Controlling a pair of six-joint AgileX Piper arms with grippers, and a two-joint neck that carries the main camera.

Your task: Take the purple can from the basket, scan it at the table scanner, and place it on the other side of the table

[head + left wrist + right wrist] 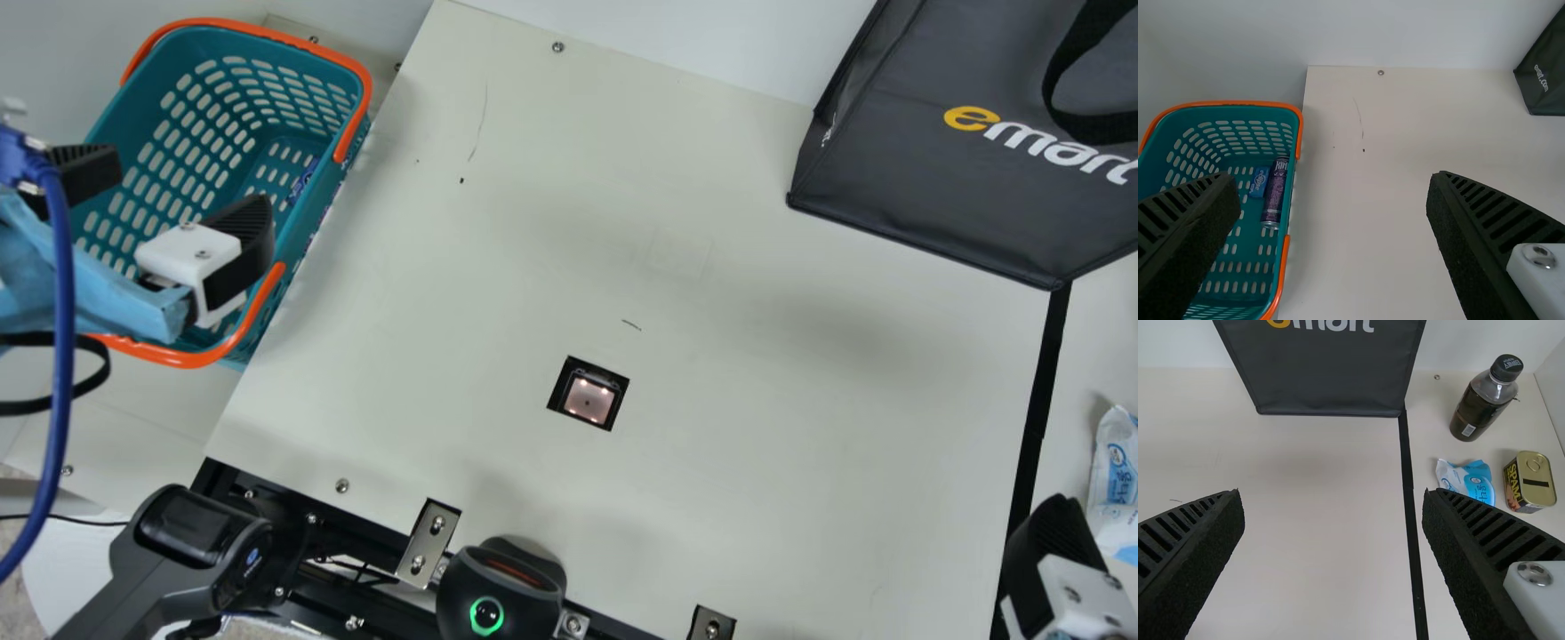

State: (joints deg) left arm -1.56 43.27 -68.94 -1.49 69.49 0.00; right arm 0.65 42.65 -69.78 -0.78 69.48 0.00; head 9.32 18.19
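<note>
One blue packet (1259,183) flanks the purple can (1275,193); left hand (188,188) and right hand (1049,556) spread.

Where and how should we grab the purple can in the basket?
From above with the left hand, fingers across the can's long axis. It looks laid down lengthwise along the basket's table-side wall. I'd take the body just past the blue packet beside it; the wall-side finger probably has little room.

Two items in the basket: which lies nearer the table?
The purple can, the longer item, on the table side of the basket; the small blue packet lies farther from the table.
</note>
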